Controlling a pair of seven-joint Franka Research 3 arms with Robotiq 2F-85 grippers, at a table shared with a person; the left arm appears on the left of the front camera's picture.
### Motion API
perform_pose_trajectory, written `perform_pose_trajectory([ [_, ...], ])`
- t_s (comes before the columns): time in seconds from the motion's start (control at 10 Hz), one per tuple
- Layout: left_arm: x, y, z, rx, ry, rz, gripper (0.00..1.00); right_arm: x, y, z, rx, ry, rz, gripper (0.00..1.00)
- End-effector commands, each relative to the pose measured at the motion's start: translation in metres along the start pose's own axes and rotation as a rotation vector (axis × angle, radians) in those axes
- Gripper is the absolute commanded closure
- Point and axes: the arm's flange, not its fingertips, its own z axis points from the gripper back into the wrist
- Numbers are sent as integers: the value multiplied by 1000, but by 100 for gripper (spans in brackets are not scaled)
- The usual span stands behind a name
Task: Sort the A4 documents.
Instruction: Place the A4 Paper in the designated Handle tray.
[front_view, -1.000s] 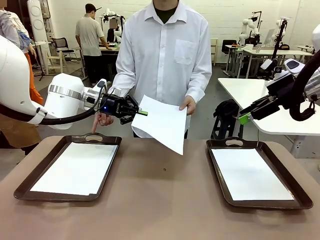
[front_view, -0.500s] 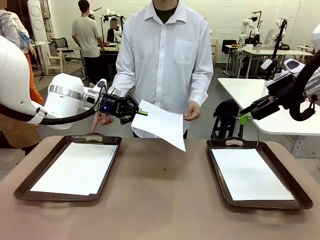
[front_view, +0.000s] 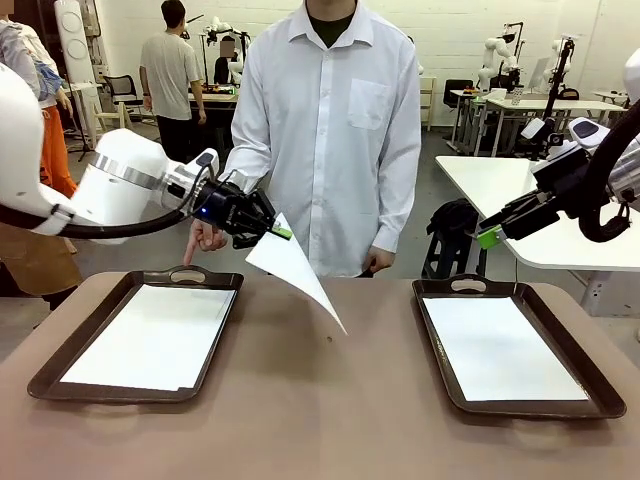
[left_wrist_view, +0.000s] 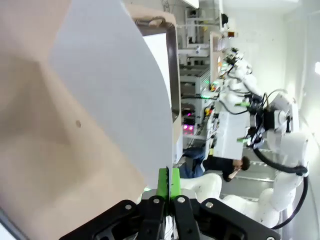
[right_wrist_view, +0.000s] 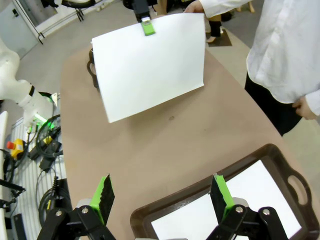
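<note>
One white A4 sheet (front_view: 300, 272) hangs tilted above the middle of the table, its top edge pinched in my left gripper (front_view: 277, 233), which is shut on it. In the left wrist view the sheet (left_wrist_view: 115, 90) rises from my shut gripper (left_wrist_view: 169, 179). The right wrist view shows the same sheet (right_wrist_view: 150, 65) across the table. More A4 documents lie in the trays: one (front_view: 150, 335) in the left tray (front_view: 50, 370), one (front_view: 500, 347) in the right tray (front_view: 432, 340). My right gripper (front_view: 487, 237) hovers open and empty at the far right (right_wrist_view: 161, 195).
A person in a white shirt stands at the table's far edge. One of the person's hands (front_view: 200, 240) points a finger down near the left tray's handle; the other hand (front_view: 378, 262) hangs by the side. The brown tabletop (front_view: 320, 400) lies bare between the trays.
The person's hand let go of the sheet's right edge and dropped. The sheet now droops from my left gripper alone and has swung left. The right arm has not moved.
</note>
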Motion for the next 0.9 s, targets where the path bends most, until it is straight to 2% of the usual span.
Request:
perform_pose_trajectory([
  [0.0,-35,-10,34,89,-3,-11,99,0,-1,-1,-1,-5,6,0],
  [0.4,-62,12,79,272,7,-66,99,0,-1,-1,-1,-5,6,0],
  [0.8,-57,28,106,326,23,-109,99,0,-1,-1,-1,-5,6,0],
])
